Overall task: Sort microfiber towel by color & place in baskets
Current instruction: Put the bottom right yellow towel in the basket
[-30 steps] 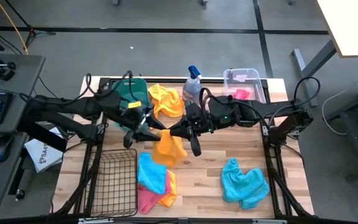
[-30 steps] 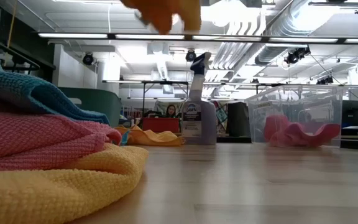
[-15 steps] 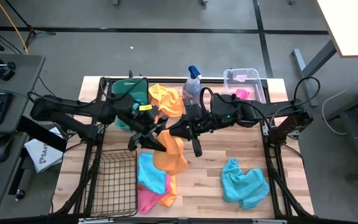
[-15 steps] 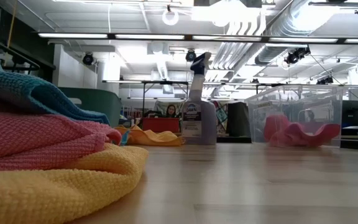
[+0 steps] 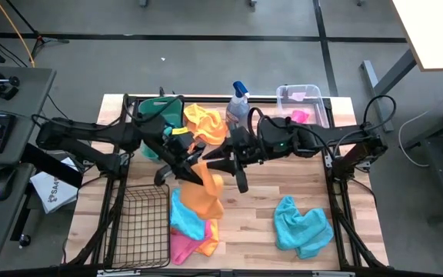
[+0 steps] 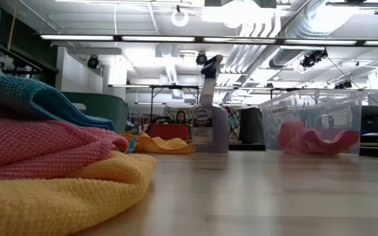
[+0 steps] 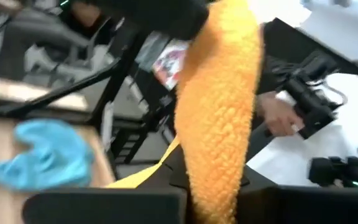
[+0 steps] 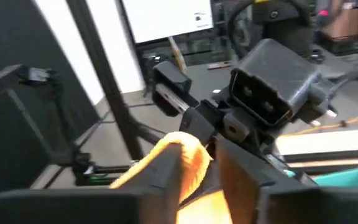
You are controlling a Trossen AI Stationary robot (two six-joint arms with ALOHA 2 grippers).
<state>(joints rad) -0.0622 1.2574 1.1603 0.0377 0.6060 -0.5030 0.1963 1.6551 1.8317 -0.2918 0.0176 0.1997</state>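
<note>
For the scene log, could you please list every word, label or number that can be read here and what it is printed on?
No text can be read in any view.
Spray bottle: a blue and white label, print too blurred to read.
White sheet on the floor left of the table: dark print, too small to read.
Yellow tag on the left arm: marks too small to read.
Screen in the right wrist view: its print is blurred.

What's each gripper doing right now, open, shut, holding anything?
Left gripper: shut on the orange towel, held up over the table.
Right gripper: beside that towel at the handover; cannot tell whether it has let go.
</note>
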